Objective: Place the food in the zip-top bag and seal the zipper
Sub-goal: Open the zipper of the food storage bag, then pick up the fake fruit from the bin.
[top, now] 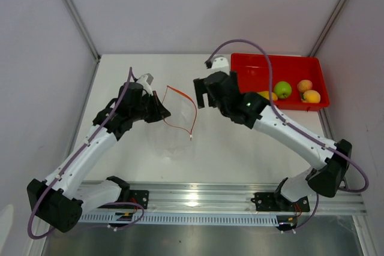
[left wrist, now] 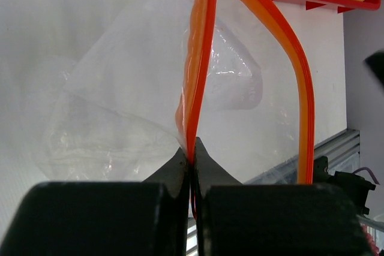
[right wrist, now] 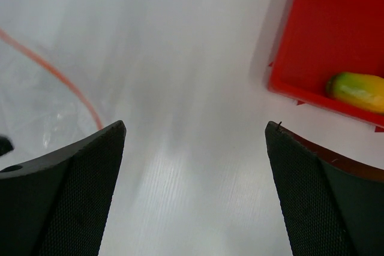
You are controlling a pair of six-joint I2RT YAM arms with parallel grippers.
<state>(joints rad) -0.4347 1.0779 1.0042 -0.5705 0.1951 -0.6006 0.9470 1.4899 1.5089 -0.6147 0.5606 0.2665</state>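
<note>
My left gripper (left wrist: 192, 159) pinches the zipper (left wrist: 201, 58) of the zip-top bag (left wrist: 114, 106). My right gripper (right wrist: 195, 127) is wide, holding nothing. A mango (right wrist: 358, 90), I think, lies in the tray (right wrist: 324, 16), upper right.

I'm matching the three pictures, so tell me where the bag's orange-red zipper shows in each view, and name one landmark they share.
Top external: the zipper loops open at centre, between the two arms.
Left wrist: the zipper rises up the middle as two strands, the left one pinched in the shut left claw.
Right wrist: the zipper is a thin orange line at the far left.
Shared landmark: the red tray, upper right in every view.
</note>
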